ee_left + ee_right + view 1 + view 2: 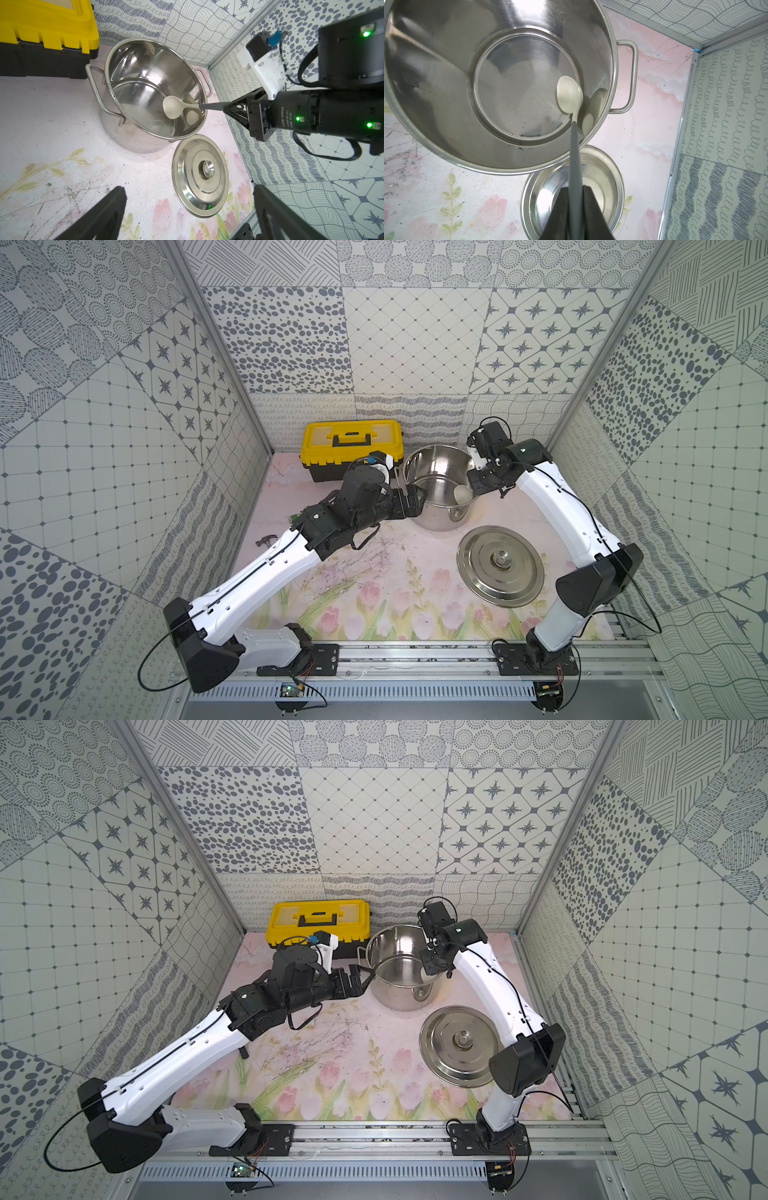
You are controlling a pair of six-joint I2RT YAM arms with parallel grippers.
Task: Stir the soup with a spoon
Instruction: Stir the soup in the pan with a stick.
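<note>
The lid (500,566) is shown set aside at the near right of the bench (365,572), and the pot (432,520) beyond it stands uncovered, with no soup to be made out inside. The spoon (570,94) is gripped by its dark handle in the right claw (576,189), which is closed tight on it; the cream bowl is lowered into the pot near its right wall, while the left claw (362,979) is held spread wide and empty just left of the pot. Uncovering, pick-up and insertion are judged complete, and the circular stirring is judged to remain.
</note>
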